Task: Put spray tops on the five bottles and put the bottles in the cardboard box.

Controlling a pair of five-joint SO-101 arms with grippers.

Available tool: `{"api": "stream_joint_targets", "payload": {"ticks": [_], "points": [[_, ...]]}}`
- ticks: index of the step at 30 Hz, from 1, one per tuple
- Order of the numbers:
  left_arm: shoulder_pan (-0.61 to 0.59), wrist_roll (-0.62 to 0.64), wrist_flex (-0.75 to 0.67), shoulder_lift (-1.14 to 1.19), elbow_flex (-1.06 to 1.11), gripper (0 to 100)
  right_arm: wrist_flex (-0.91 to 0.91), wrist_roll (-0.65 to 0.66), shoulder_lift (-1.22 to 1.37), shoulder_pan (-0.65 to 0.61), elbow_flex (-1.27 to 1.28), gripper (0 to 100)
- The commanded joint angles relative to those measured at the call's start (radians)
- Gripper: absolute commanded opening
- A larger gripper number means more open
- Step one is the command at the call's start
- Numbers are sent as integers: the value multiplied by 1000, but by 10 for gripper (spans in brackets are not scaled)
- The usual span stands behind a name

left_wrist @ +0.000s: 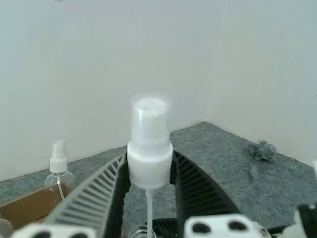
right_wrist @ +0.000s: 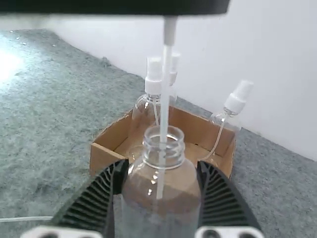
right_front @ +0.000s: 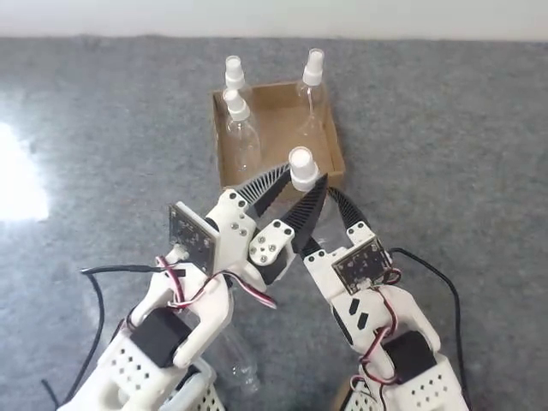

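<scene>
Left gripper clamped on spray top, its tube entering the open bottle gripped by right gripper. Cardboard box beyond holds three capped bottles.

a grey, speckled, felt-like covering spreads over the whole table surface, and a bright white patch of light glares on it at the left edge of the high view. plain white walls rise from the far edge of the covering and meet in a vertical corner in the left wrist view. a small grey clump of fluff lies on the covering just beside the foot of one wall.
</scene>
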Motion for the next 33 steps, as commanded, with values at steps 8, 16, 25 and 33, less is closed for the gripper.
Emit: {"api": "stream_joint_targets", "payload": {"ticks": [8,16,25,33], "points": [[8,-12,-6,-5,7,36,85,15,-24,2,-140,75],[9,-12,-5,-5,12,36,42,18,-24,-4,-149,75],[9,-20,-5,-6,19,39,36,18,-24,-4,-189,75],[9,-75,110,-8,-27,145,36,18,-24,-5,-199,75]]}}
